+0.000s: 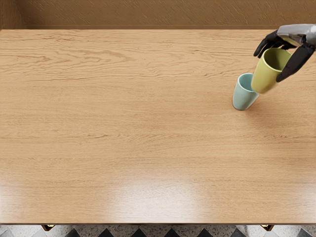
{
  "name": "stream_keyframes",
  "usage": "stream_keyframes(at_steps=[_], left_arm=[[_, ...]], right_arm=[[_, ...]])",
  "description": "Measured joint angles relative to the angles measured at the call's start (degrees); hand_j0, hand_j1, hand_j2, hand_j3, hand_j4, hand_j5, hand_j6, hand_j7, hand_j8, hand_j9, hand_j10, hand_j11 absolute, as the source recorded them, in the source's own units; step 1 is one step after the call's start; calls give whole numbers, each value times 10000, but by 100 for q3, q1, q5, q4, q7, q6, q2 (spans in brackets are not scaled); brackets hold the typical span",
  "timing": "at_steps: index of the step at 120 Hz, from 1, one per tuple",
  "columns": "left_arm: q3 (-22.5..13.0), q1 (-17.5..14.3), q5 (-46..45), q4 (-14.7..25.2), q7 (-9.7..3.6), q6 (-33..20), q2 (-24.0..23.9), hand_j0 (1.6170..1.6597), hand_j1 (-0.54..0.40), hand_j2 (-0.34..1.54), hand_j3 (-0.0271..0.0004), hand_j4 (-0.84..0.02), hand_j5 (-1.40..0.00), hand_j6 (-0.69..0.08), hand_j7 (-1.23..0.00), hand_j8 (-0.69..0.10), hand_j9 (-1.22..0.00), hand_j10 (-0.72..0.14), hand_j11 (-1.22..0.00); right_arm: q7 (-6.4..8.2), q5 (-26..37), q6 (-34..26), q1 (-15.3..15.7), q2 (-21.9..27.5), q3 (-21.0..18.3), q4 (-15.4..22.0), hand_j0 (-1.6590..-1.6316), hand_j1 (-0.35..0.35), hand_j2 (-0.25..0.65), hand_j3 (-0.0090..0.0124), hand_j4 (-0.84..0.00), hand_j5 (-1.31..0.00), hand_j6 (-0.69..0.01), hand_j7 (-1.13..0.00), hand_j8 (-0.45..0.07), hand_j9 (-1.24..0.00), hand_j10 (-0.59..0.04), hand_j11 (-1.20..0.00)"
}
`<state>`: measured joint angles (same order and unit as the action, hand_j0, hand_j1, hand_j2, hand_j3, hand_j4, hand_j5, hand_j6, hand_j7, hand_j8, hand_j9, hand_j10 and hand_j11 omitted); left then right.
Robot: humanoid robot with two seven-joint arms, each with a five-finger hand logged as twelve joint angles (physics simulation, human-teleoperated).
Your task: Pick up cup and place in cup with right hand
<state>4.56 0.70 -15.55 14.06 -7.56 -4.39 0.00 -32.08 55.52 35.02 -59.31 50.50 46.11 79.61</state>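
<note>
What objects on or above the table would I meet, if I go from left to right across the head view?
Light blue cup → yellow-green cup. The right hand overlaps the cup it grasps, so it is left out.

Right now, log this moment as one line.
right hand: holds yellow cup, tilted; teal cup: upright on table; yellow in teal: not yet; left hand: not in view
</note>
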Motion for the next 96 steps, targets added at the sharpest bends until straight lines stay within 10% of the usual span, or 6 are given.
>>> stream_keyframes(at_steps=[45,96], left_arm=[[0,0,0,0,0,0,0,16581,3491,-1,0,-1,0,-2,0,-1,0,-1,0],[-1,0,0,0,0,0,0,16581,3491,-1,0,-1,0,-2,0,-1,0,-1,0]], right_arm=[[5,43,10,-388,-697,-212,-1024,-16525,563,-660,-4,-4668,-6697,-3506,-6389,-2248,-6638,-2766,-6499],[10,51,-152,-478,-849,-320,-1308,-16526,579,-653,-5,-4678,-6698,-3494,-6395,-2224,-6633,-2721,-6540]])
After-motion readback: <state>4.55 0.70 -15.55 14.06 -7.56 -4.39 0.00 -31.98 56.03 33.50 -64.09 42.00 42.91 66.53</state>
